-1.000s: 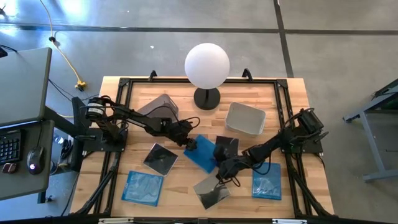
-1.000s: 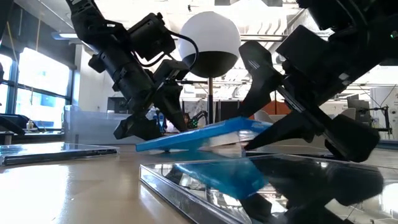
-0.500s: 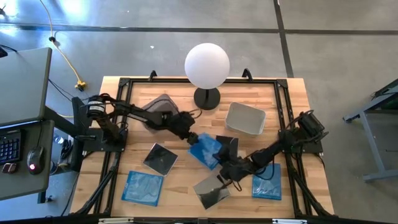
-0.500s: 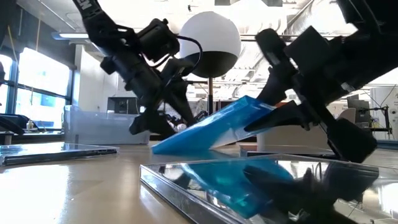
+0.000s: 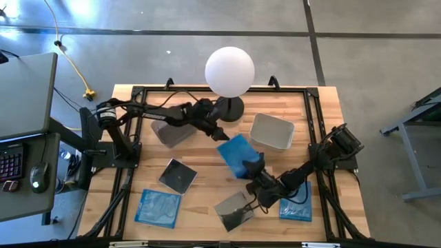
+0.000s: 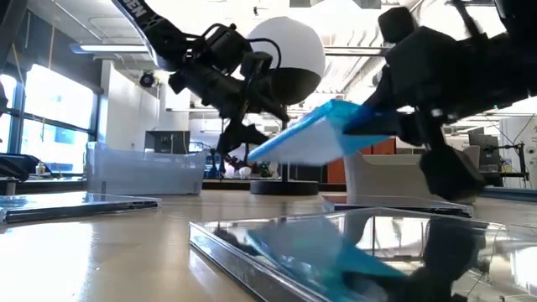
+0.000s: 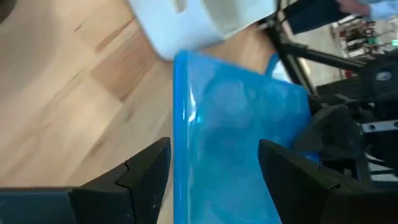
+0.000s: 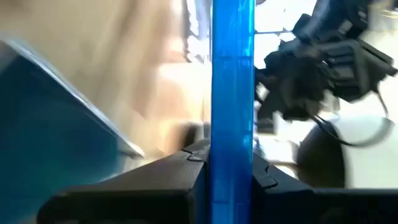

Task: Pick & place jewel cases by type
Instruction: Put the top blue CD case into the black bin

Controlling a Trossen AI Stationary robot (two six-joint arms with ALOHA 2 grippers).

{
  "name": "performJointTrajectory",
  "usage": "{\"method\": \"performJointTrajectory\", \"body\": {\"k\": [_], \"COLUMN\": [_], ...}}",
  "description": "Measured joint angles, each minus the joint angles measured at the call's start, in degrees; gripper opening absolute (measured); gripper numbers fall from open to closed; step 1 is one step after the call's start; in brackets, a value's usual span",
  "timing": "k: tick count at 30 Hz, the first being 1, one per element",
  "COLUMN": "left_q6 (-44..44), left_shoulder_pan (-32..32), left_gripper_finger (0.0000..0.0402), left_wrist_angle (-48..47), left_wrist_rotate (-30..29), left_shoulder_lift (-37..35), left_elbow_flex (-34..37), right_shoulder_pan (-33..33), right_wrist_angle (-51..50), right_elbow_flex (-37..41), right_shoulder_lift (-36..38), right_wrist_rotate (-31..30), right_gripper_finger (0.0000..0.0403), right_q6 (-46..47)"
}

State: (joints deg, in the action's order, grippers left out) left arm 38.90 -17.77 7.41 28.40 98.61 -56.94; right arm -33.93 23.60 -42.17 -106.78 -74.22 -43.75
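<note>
A translucent blue jewel case hangs tilted above the table's middle, with my right gripper shut on its near right side. In the low view the case slopes up toward that gripper. My left gripper stands open at the case's far left corner, near the lamp base; its wrist view shows the case just beyond the two spread fingers. Flat on the table lie two more blue cases and two dark ones. My right gripper pinches the blue case's near right edge between its two fingers, one on each flat face. The fingers come in nearly level from the table's near right. The case is lifted clear and tilted, its free end lower. Whether my left gripper touches the case's far left corner cannot be told.
A lamp with a white globe and a black base stands at the far middle. One grey bin sits to its right and another to its left, under the left arm. A dark case lies partly under the lifted one.
My right gripper has shut on the blue case and turned at the wrist, raising the case from a low tilt on the table to hang clear, shifted toward the far edge. My left gripper has stayed open and gone up and toward the far edge, near the lamp base.
</note>
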Motion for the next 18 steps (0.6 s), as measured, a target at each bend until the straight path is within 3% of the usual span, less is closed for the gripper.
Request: {"method": "performJointTrajectory", "body": {"k": [6, 16, 18], "left_q6": [-1.85, -4.81, -7.23], "left_shoulder_pan": [-1.19, -1.38, -1.40], "left_gripper_finger": [0.0241, 0.0241, 0.0241], "left_wrist_angle": [-0.16, 0.68, -0.45], "left_wrist_rotate": [5.07, 12.54, 14.03], "left_shoulder_lift": [-0.03, -0.32, -0.24], "left_elbow_flex": [-2.98, -4.53, -4.33], "right_shoulder_pan": [0.15, 0.10, 0.12], "right_wrist_angle": [2.59, 1.80, 2.45], "right_elbow_flex": [-0.02, 0.01, -0.15], "right_shoulder_lift": [0.77, 15.18, 18.39], "right_wrist_rotate": [-14.92, -14.03, -16.45], "right_gripper_finger": [0.0054, 0.0033, 0.0036], "right_q6": [-5.99, -2.32, -3.04]}}
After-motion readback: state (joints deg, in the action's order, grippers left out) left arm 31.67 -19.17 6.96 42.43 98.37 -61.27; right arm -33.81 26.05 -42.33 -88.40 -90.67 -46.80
